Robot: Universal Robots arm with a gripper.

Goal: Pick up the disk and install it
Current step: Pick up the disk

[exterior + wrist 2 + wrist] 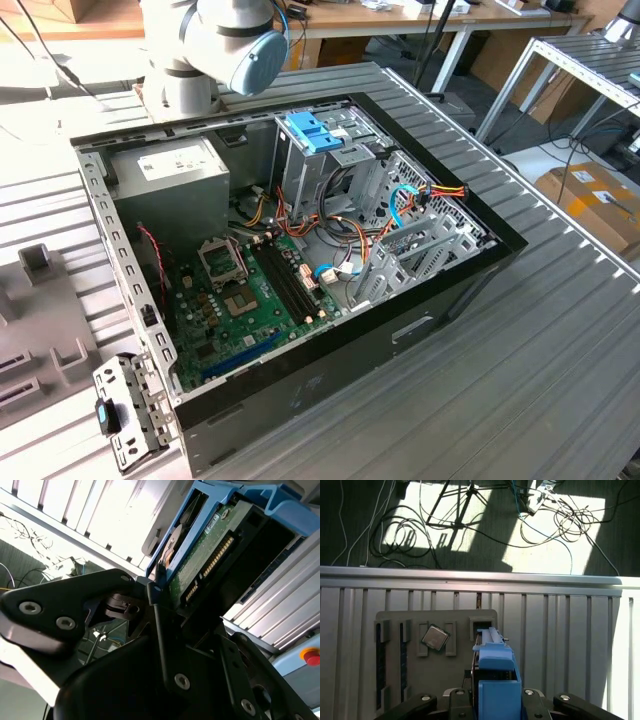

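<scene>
gripper (pixel 492 692) closed narrow, clamped on one silver-metal disk (pixel 200 555) seated in a blue plastic bracket (pixel 495 667) | beyond it: one grey fixture plate (pixel 435 680) carrying one square processor chip (pixel 434 637), near the ribbed metal table's (pixel 560 645) edge | bare table alongside | one open black computer case (pixel 400 335)

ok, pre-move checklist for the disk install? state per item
1. Grasp: gripper shut on the flat metal disk with green circuit board, held by its blue plastic carrier: ok.
2. Disk seated inside the carrier, connector row exposed, in the second wrist view: ok.
3. Carrier clear of the grey slotted fixture tray: cannot tell.
4. Black computer case open, lid off: ok.
5. Metal drive cage bay free under its blue slotted bracket: cannot tell.
6. Coloured cables hang beside the cage, likely near the insertion path: not ok.
</scene>
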